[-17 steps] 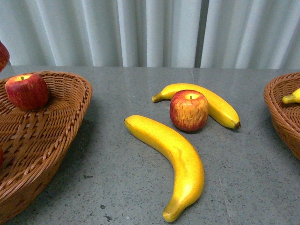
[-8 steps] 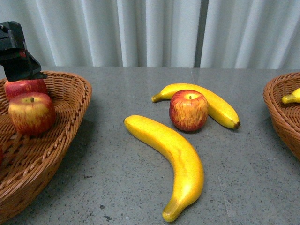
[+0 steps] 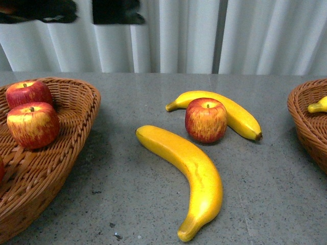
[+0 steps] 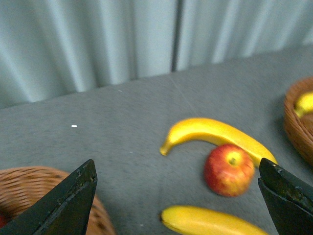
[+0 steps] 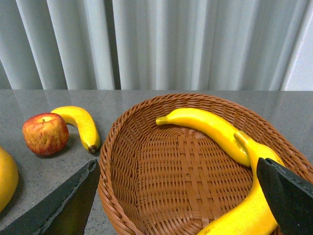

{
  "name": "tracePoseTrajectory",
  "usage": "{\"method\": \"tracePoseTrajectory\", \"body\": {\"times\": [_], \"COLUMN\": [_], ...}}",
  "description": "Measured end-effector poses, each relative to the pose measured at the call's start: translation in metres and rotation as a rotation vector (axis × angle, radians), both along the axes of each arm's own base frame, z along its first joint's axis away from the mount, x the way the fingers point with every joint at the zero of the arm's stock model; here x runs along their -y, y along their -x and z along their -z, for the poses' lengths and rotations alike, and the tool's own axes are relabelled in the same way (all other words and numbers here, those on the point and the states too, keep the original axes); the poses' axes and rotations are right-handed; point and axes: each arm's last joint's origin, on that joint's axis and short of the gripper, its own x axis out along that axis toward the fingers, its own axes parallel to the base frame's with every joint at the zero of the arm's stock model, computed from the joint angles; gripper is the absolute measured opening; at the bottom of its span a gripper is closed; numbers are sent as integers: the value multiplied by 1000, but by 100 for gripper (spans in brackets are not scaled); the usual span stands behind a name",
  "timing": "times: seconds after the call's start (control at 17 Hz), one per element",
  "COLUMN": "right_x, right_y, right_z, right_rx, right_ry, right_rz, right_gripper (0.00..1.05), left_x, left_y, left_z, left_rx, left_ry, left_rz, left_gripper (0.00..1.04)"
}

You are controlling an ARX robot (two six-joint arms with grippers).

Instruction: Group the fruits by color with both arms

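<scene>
A white pleated curtain [image 3: 179, 35] hangs behind a grey speckled table [image 3: 127, 102]. In the front view a wicker basket [image 3: 76, 102] sits at nine o'clock and holds three red fruits, one cut off by the left edge. The other two are the rear apple [image 3: 28, 93] and, close at its six o'clock, the front apple [image 3: 31, 124]. Near the table's middle stands a loose apple [image 3: 206, 120], stem up. A small banana [image 3: 230, 109] curls around the loose apple's twelve-to-three o'clock side, right against it. A large banana [image 3: 186, 171] lies at the loose apple's seven o'clock, apart from it, and stretches toward six o'clock. At three o'clock a second basket [image 3: 306, 127] shows in part, with a banana tip [image 3: 318, 106] inside its rim.

The left gripper [image 3: 84, 11] hangs at eleven o'clock, high over the table, seen as two black shapes. Its wrist view shows the jaws spread wide with nothing between them. The right gripper [image 5: 176, 164] is outside the front view. Its wrist camera shows the jaws parted and empty above the second basket, where a curved banana [image 5: 210, 128] lies with a second banana [image 5: 249, 205] crossing its end.
</scene>
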Motion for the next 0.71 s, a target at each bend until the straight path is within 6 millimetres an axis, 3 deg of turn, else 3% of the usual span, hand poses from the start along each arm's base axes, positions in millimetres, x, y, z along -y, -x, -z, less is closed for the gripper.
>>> {"method": "tracePoseTrajectory", "body": {"times": [0.24,0.47,0.71], "right_x": [0,0,0], "right_y": [0,0,0], "right_z": [0,0,0], "right_rx": [0,0,0], "right_ry": [0,0,0], "right_rz": [0,0,0], "right_gripper": [98,98,98], "left_x": [49,70,93], "left_y": [-24,-60,-75], "left_z": [24,42,62], "left_rx": [-35,-58,-97], "left_ry": [-129,-191,-223], "left_rz": [208,256,333], "left_gripper": [98,98,98]}}
